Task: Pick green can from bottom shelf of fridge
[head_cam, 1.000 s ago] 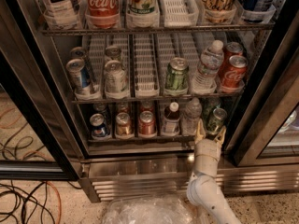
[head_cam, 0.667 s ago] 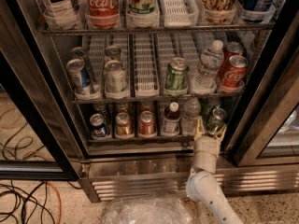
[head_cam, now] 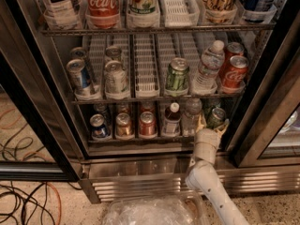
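The fridge [head_cam: 61,107] stands open in front of me, with wire racks and a ribbed steel base grille. The green can [head_cam: 217,116], small and dark with a silver top, stands at the right end of the bottom shelf [head_cam: 140,140]. My gripper [head_cam: 212,124] reaches up from the lower right on a white arm and sits at the shelf's front, right at the can. It is open, with one finger [head_cam: 201,123] left of the can and the other on its right. The can's lower half is hidden behind the gripper.
A clear water bottle [head_cam: 191,116] and a dark bottle [head_cam: 172,119] stand just left of the can, then red, gold and blue cans. A paler green patterned can [head_cam: 177,76] is on the rack above. The black-edged door [head_cam: 262,107] is close on the right. Cables [head_cam: 23,196] lie at left.
The gripper has edged slightly up and forward, closer around the green can. The can has shifted slightly back; nothing else on the shelves has moved.
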You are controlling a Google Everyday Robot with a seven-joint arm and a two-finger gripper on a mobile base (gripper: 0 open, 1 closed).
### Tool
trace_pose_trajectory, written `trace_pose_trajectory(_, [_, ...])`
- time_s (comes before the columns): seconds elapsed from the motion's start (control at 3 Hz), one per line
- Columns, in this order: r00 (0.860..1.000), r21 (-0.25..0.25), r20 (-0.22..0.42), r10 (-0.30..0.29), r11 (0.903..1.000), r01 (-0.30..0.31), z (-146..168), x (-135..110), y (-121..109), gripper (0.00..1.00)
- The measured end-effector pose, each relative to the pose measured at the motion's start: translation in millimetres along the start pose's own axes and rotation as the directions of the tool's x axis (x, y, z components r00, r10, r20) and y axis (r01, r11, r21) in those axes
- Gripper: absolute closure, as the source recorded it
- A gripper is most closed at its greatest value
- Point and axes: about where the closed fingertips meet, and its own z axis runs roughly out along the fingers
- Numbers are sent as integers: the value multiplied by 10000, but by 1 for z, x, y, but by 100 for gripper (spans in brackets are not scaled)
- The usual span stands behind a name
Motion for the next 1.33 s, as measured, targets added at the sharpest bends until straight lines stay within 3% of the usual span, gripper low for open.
trace_pose_trajectory(0.33, [10000, 291, 3, 60, 9996, -60, 9, 0, -4, 50])
trace_pose_trajectory(1.0, [10000, 300, 3, 60, 9995, -60, 9, 0, -4, 97])
trace_pose_trajectory(1.33, [10000, 300, 3, 60, 9995, -60, 9, 0, -4, 100])
